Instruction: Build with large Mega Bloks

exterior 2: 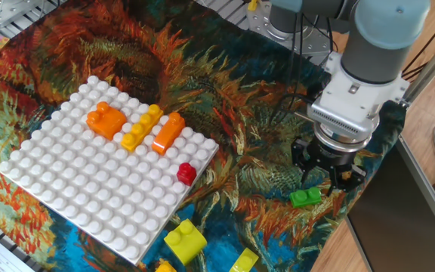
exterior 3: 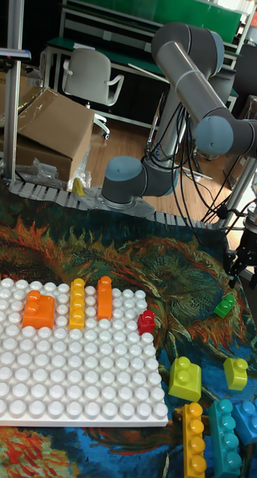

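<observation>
Green brick (exterior 2: pixel 305 197) lying left-right

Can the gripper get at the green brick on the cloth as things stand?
Probably yes. The gripper hangs just above and behind the green brick, jaws apart and empty. The brick lies alone on the cloth, nothing over or against it.

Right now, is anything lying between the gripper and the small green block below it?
No. In the fixed view the gripper hangs just above the green block, with only bare patterned cloth between them; the tall fixed view agrees.
</observation>
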Robot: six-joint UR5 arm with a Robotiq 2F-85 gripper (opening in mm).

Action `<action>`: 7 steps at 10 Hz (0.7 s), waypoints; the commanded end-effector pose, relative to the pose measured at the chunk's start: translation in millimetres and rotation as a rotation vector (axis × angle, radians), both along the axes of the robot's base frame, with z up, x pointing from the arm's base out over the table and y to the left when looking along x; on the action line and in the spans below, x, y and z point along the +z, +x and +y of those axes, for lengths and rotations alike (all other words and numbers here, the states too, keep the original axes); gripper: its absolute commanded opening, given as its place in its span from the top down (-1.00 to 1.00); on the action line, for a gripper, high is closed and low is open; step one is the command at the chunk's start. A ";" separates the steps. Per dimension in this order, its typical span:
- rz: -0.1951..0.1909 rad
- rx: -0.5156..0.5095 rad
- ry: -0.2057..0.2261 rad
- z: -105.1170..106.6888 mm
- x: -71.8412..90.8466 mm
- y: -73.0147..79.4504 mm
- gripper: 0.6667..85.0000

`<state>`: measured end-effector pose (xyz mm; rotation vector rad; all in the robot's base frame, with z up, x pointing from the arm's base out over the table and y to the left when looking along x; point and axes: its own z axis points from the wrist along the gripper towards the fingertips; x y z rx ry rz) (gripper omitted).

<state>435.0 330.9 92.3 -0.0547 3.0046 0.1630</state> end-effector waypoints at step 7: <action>0.040 -0.012 -0.009 -2.9 1.6 -12.8 -0.24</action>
